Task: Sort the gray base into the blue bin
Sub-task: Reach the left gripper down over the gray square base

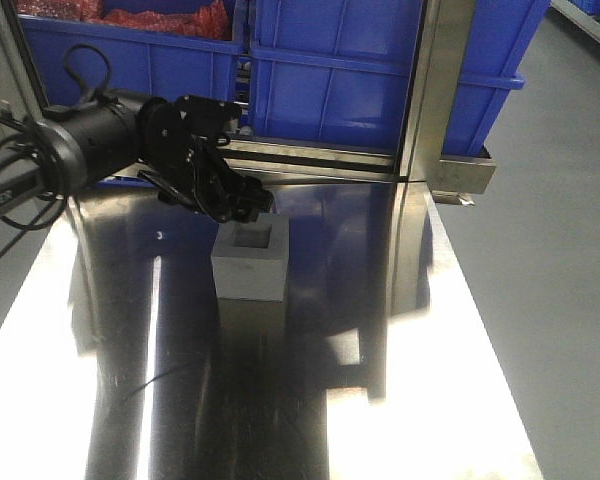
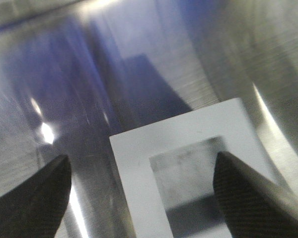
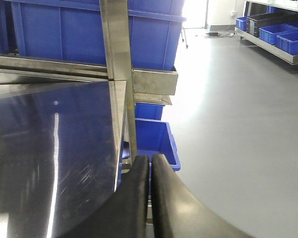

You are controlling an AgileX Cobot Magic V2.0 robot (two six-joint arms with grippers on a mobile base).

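Observation:
The gray base [image 1: 250, 262] stands on the steel table [image 1: 400, 380], a squarish block with a square recess in its top. My left gripper [image 1: 245, 205] hovers at its far edge, open and empty. In the left wrist view the base [image 2: 134, 163] lies between the spread fingers: one fingertip [image 2: 253, 198] is over the recess, the other [image 2: 35, 201] is off the block's side. Two alike blue bins [image 1: 380, 70] stand on the rack behind the table; I cannot tell which is the task's bin. My right gripper [image 3: 150, 163] is shut and empty at the table's right edge.
The left back bin [image 1: 130, 45] holds red material. A steel post [image 1: 430, 90] rises at the table's back right. A smaller blue bin [image 3: 156, 139] sits on the floor below the table's right edge. Grey floor lies to the right.

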